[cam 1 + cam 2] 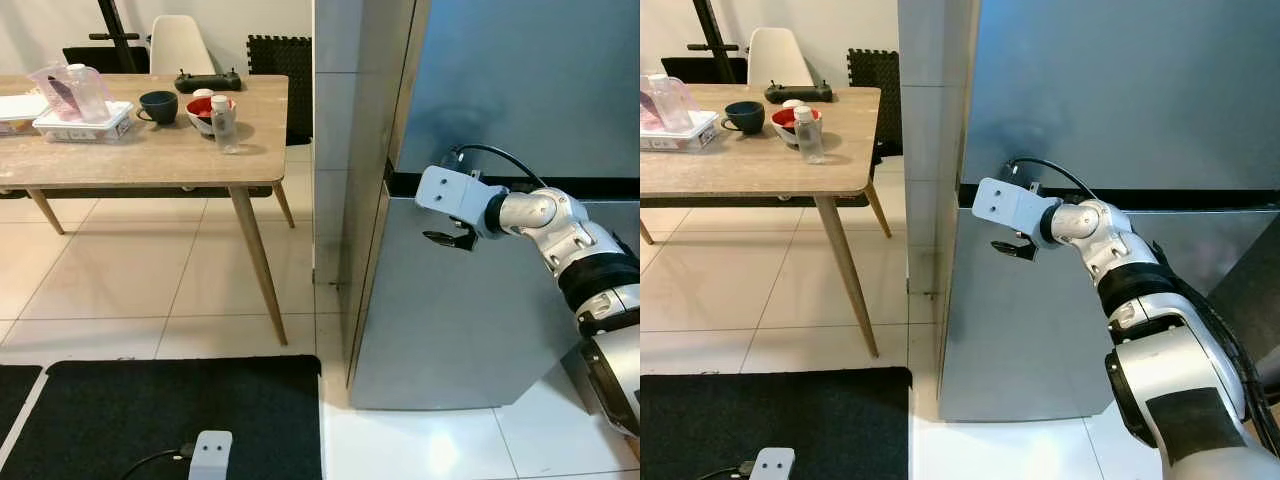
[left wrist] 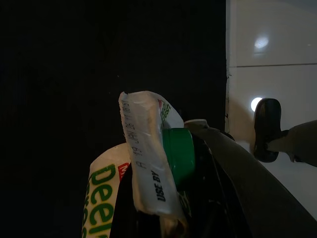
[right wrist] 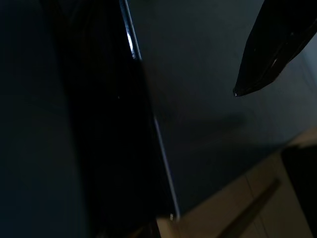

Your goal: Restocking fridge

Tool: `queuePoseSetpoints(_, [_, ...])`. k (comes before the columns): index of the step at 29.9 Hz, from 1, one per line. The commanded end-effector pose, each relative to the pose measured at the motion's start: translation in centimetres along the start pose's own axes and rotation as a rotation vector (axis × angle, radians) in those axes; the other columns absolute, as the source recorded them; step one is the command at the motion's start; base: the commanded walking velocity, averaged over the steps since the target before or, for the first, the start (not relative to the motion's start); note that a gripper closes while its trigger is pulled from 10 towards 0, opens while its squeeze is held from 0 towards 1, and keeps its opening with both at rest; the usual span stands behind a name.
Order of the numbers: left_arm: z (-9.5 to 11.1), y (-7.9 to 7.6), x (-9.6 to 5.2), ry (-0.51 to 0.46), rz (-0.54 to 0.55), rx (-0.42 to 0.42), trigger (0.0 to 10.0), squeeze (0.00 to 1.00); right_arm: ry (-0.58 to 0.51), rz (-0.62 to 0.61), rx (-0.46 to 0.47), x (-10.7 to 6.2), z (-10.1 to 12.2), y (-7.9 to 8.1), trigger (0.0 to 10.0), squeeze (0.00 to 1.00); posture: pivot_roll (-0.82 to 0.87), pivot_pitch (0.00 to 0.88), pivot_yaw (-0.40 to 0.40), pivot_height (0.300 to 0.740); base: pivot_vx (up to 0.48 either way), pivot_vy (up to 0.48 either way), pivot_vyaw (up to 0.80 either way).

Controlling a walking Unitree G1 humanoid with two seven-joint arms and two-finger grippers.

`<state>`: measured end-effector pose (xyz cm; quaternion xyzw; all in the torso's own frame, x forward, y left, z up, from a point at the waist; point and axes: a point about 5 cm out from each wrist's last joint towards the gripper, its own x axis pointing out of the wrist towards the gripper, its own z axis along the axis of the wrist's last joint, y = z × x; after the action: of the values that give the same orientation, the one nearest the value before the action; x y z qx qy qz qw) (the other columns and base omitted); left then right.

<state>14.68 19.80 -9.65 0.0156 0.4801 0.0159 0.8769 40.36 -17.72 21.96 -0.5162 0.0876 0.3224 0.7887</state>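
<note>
The right gripper point(image 1: 1015, 247) is reaching to the fridge point(image 1: 1120, 90), its black fingers sitting close to the lower door point(image 1: 1040, 330) just under the dark seam point(image 1: 1200, 199) between the two doors, near the hinge-free edge; whether the fingers are spread or closed I cannot tell, since the wrist view is giving only one fingertip point(image 3: 262, 59) against dim steel. The left gripper point(image 2: 198, 198) is hanging low over the black mat point(image 1: 150, 410), clamped around a carton point(image 2: 148, 158) with a green cap point(image 2: 178, 153) and a folded top printed with a use-by date. That carton is looking like a light-to-middling load, its card walls likely giving a little under squeeze and sloshing if tipped, so a hold across the body below the folded top, as now, is probably the safest. The lower door is stiff and smooth with no handle showing, so the edge by the seam is probably the place to hook and pull; it may be sticking on its seal and slipping off plain fingers. The tiled wall point(image 1: 335, 150) is standing just beside the door's edge, leaving little room. Well apart, the table point(image 1: 130, 150) is carrying a bottle point(image 1: 223, 122), a red bowl point(image 1: 205, 110), a dark cup point(image 1: 158, 105) and a tray point(image 1: 80, 122), with a white chair point(image 1: 180, 45) behind.
</note>
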Motion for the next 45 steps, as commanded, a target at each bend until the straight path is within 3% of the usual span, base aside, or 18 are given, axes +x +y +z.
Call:
queuePoseSetpoints(1, [-0.5,-1.2,0.0,0.02,-0.032,-0.007,10.0,0.0,0.03,0.02,-0.012,0.5,0.0,0.6,10.0,0.0,-0.08,0.0,-0.064,0.74,0.0,0.0,0.0])
queuePoseSetpoints(6, [-0.5,-1.2,0.0,0.02,-0.032,-0.007,10.0,0.0,0.016,0.069,-0.032,1.1,0.5,1.5,10.0,0.0,-0.08,0.0,-0.065,0.74,0.0,0.0,0.0])
queuePoseSetpoints(14, [-0.6,-1.2,0.0,0.021,-0.031,-0.01,10.0,0.0,-0.004,0.099,-0.047,0.8,0.9,1.0,10.0,0.0,-0.08,0.0,-0.065,0.74,0.0,0.0,0.0])
queuePoseSetpoints(20, [-0.6,-1.2,0.0,0.023,-0.031,-0.01,10.0,0.0,-0.034,0.227,-0.084,0.4,0.7,1.8,10.0,0.0,-0.08,0.0,-0.065,0.74,0.0,0.0,0.0])
queuePoseSetpoints(34, [-0.5,-1.2,0.0,0.022,-0.029,-0.011,10.0,0.0,-0.036,0.317,-0.088,-0.4,0.2,1.7,10.0,0.0,-0.08,0.0,-0.066,0.74,0.0,0.0,0.0])
queuePoseSetpoints(45, [-0.6,-1.1,0.0,0.023,-0.027,-0.013,10.0,0.0,-0.053,0.5,-0.059,-1.0,-0.3,2.9,10.0,0.0,-0.07,0.0,-0.064,0.74,0.0,0.0,0.0])
